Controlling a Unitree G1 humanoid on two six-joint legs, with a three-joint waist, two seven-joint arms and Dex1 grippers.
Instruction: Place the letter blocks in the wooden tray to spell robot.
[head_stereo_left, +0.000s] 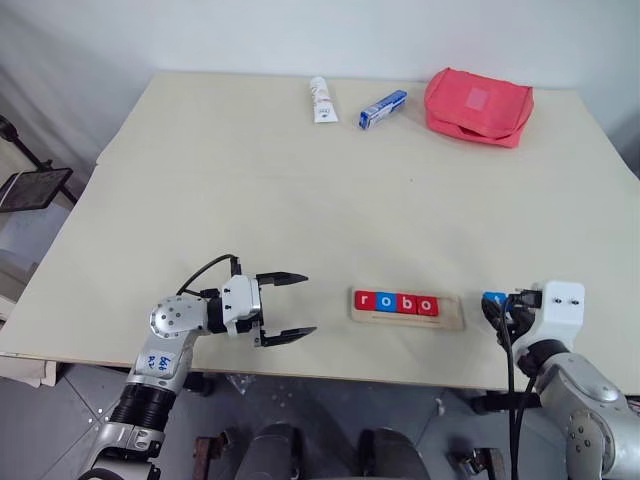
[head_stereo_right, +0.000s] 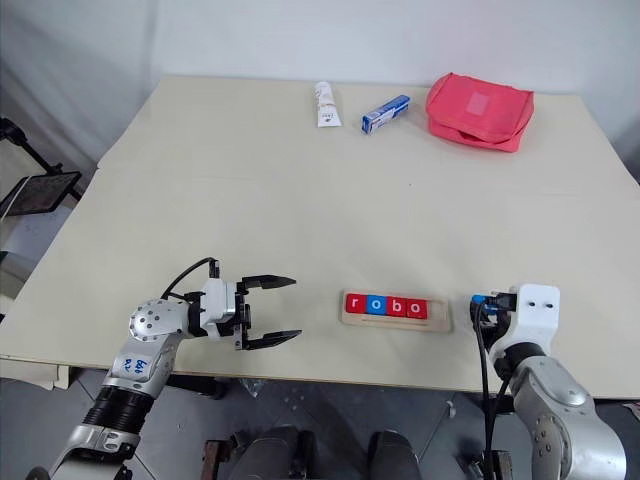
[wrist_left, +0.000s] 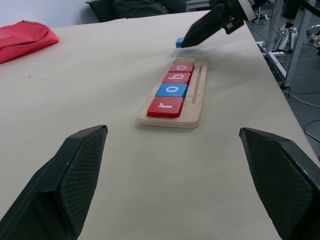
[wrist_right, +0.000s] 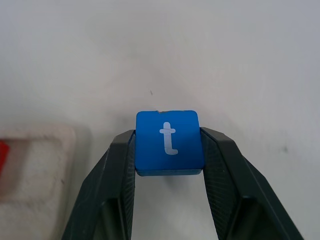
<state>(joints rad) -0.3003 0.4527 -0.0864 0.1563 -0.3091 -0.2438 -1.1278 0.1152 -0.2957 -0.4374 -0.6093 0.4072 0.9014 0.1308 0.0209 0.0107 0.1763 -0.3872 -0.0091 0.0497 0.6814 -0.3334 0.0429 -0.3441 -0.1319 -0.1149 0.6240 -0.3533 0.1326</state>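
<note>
Left of the tray (head_stereo_left: 407, 308), our left gripper (head_stereo_left: 288, 307) hangs with jaws spread wide, empty. The tray holds four blocks (head_stereo_left: 396, 302) (r, o, b, o). Just right of it, our right gripper (wrist_right: 168, 150) clamps the blue t block (wrist_right: 168, 141).

Near the front edge of the tabletop (head_stereo_left: 250, 180) lies the wooden tray (head_stereo_left: 407, 311), with four letter blocks (head_stereo_left: 396, 302) in a row inside it, its right end bare. Left of the tray is the left tool (head_stereo_left: 284, 307); just right of it the right tool (wrist_right: 167, 150) pinches the "t" block (wrist_right: 169, 142), seemingly just above the surface. Along the far edge sit a tube (head_stereo_left: 322, 100), a small box (head_stereo_left: 383, 109) and a pouch (head_stereo_left: 478, 106), left to right.
</note>
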